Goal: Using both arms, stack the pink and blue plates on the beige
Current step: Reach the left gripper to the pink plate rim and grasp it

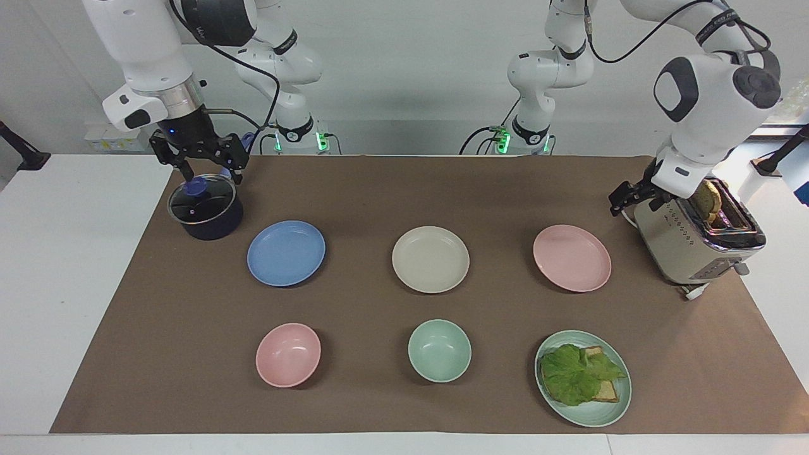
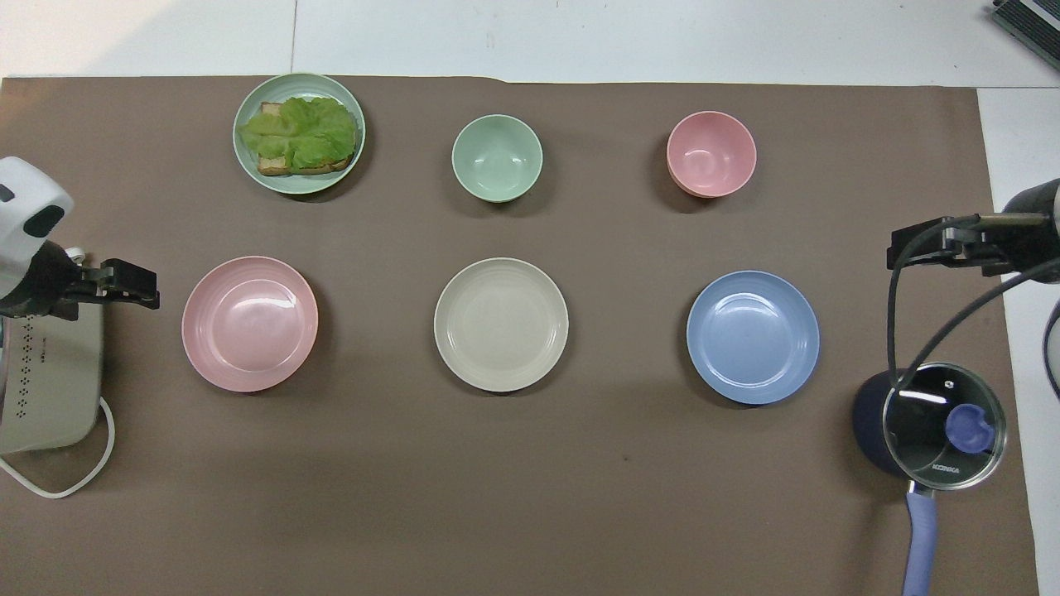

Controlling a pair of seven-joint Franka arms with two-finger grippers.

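Three equal plates lie in a row across the brown mat: the blue plate (image 1: 285,253) (image 2: 753,337), the beige plate (image 1: 430,259) (image 2: 501,324) in the middle, and the pink plate (image 1: 572,258) (image 2: 249,323). All are bare and apart from each other. My right gripper (image 1: 213,177) (image 2: 898,248) hangs open high above the lidded pot, beside the blue plate, holding nothing. Open and holding nothing, my left gripper (image 1: 622,199) (image 2: 145,288) is well above the mat between the toaster and the pink plate.
A dark pot with a glass lid (image 1: 205,208) (image 2: 936,426) stands at the right arm's end, a toaster (image 1: 695,237) (image 2: 50,372) holding bread at the left arm's end. Farther out stand a pink bowl (image 1: 288,354), a green bowl (image 1: 439,350) and a green plate (image 1: 594,418) with lettuce on bread.
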